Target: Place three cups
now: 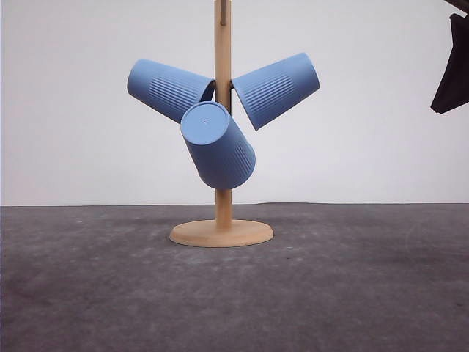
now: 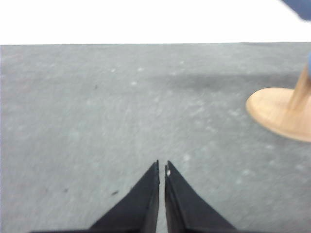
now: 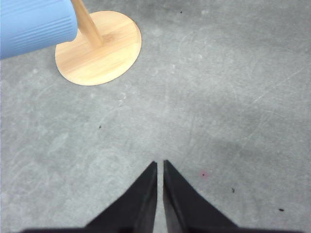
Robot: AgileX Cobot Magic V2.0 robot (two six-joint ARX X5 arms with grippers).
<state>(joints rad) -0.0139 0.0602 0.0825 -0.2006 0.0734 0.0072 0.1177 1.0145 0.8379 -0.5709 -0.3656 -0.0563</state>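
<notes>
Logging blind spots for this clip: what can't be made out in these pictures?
- Front view: the wooden stand's top is cut off by the upper edge.
- Front view: the pegs holding the three cups are hidden inside them.
- Front view: a dark shape is cut off at the right edge.
- Left wrist view: a blurred blue patch in the corner cannot be identified.

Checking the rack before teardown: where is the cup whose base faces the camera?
In the front view, that cup hangs on the wooden rack, in front of its post, below and between the two other cups.
</notes>
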